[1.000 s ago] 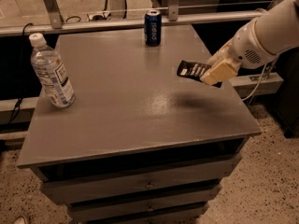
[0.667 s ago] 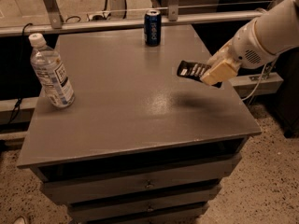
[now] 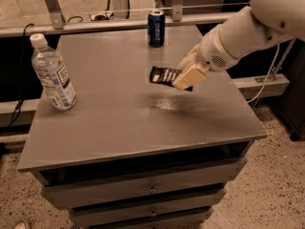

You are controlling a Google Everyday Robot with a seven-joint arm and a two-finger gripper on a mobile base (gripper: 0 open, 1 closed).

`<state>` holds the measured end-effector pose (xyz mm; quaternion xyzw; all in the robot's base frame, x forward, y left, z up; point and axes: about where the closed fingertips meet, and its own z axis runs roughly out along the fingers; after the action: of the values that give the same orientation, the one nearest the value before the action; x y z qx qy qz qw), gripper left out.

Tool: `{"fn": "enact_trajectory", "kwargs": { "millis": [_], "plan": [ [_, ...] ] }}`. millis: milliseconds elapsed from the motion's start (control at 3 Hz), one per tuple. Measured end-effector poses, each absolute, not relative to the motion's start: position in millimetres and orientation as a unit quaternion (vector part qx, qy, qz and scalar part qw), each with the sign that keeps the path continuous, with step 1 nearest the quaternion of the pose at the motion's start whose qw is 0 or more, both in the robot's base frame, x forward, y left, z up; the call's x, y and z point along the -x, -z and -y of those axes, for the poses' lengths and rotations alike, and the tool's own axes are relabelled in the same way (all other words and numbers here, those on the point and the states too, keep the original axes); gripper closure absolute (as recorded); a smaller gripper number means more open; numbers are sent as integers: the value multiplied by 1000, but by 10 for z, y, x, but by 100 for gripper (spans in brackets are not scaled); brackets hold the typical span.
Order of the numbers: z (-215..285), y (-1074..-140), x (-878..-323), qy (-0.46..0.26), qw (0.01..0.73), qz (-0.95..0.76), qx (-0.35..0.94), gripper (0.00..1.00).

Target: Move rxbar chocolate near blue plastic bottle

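Holding: the pincer [image 3: 183,78] is clenched on the right end of the rxbar chocolate [image 3: 164,75], with one pale finger lying across the wrapper's top face.
Bar's place: lifted clear of the tabletop [image 3: 119,128], a little right of its middle. A soft shadow sits on the grey surface just below it, and it touches nothing but the pincer.
Bar's long axis: it runs left to right and is close to level, with the free end pointing left.
Bottle: the blue plastic bottle [image 3: 52,73] stands upright by the left edge of the tabletop, with its white cap on and its label showing.
Relation that matters: the bottle lies to the left of the pincer and well apart from it, with only bare tabletop between them. Going by the bar's shadow, the two are at about the same depth, and the bottle's foot is perhaps a touch nearer.
Arm: the single white arm [image 3: 238,32] reaches in from the right, so the bar's free end would lead any move to the left.
Can: a dark-blue soda can [image 3: 156,27] stands at the far edge, beyond the bar. It looks to be off the line to the bottle.
Next move, as I judge it: a carry leftward across the tabletop, then a lowering that stops short of the bottle. The bottle looks light enough for the leading end of the bar to tip it.
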<state>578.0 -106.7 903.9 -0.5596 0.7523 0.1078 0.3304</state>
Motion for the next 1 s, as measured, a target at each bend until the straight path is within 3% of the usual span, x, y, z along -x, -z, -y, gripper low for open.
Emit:
{"fn": "enact_trajectory", "kwargs": {
  "millis": [1000],
  "plan": [
    [-158,-8807,-5898,-182,342,-696,605,100]
  ]
}}
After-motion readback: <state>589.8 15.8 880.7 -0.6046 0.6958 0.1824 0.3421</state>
